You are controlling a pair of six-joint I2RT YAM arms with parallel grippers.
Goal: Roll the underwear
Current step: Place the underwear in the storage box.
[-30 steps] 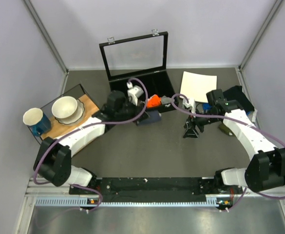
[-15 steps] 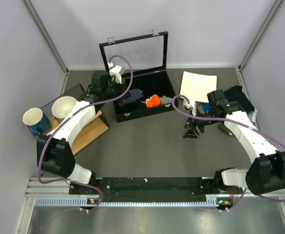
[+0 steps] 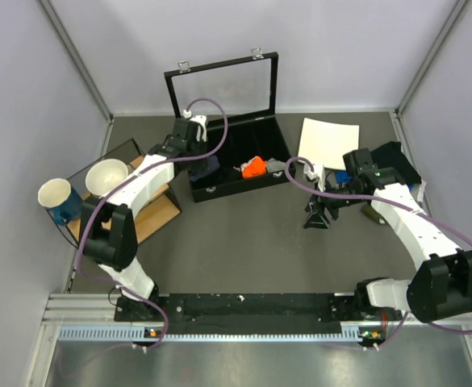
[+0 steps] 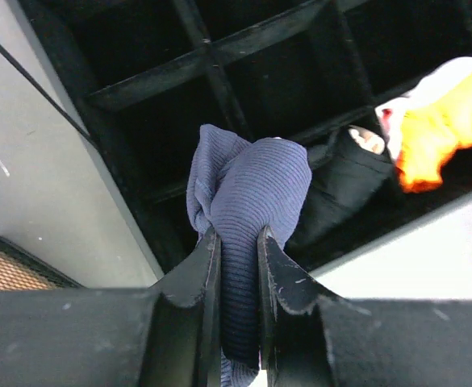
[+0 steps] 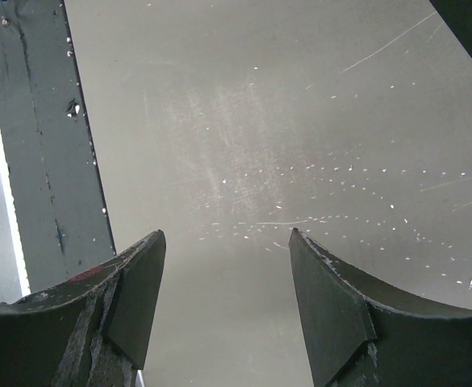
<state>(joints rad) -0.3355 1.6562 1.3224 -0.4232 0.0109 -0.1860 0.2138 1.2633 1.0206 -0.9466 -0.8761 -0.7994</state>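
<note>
Honestly, with the left claw (image 4: 235, 242) pinched tight on the bunched underwear (image 4: 252, 181) over the box (image 4: 147, 81) and the right claw (image 5: 226, 250) gaping empty, that wad could unravel on release.

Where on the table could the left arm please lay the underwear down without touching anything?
The broad bare stretch of table between the black box, the wooden board and the right claw is free. It is crowded at the box's right end, around the orange cloth and grey cloth.

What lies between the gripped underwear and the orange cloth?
A black cloth bundle in the case, between the underwear and the orange cloth; the left wrist view shows it.
</note>
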